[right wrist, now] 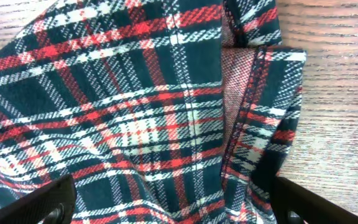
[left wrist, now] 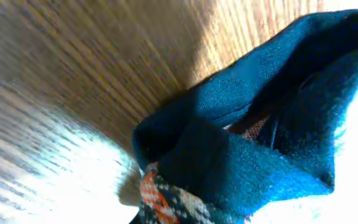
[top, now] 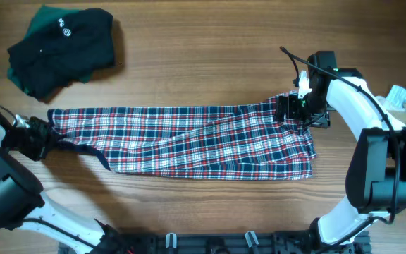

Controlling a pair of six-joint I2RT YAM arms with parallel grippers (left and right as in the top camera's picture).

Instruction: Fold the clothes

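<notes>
– Gripping what, exactly?
– Left claw (top: 41,134) clamps the plaid garment (top: 189,141) at its navy-trimmed end. The garment lies stretched on the counter (top: 189,63). Right claw (top: 293,109), fingers apart, is over its opposite end. A dark green garment (top: 62,46) lies beyond.

A red, white and navy plaid garment (top: 189,137) is lying stretched lengthwise across the wooden table (top: 203,42), and the left gripper (top: 39,135) is pinching its navy-trimmed left end. The right gripper (top: 296,109) is sitting over the garment's upper right corner. A crumpled dark green garment (top: 62,49) is lying close by at the table's upper left.
</notes>
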